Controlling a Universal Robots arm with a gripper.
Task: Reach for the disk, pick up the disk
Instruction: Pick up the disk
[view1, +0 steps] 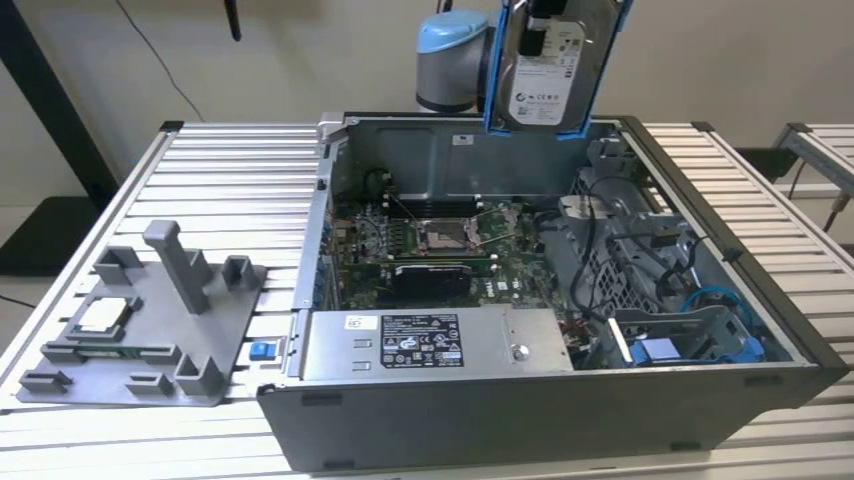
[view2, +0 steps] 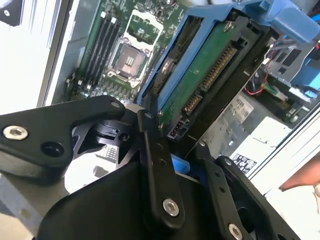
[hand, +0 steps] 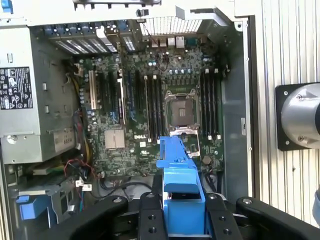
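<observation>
Disk (view1: 551, 72) is in my gripper (hand: 182, 202) — fingers (hand: 149, 216) clamped on its flat faces, one on each side, as both wrist views show. In the exterior view it hangs on edge, label facing the camera, above the back wall of the open computer case (view1: 534, 425) and well clear of the motherboard (view1: 427, 240) below. So I'd call the reach done and the pick-up pretty much in the bag — nothing's touching it but me. Any move from here mostly calls for a firm squeeze, since the disk could slip, and for staying clear of the case rim.
</observation>
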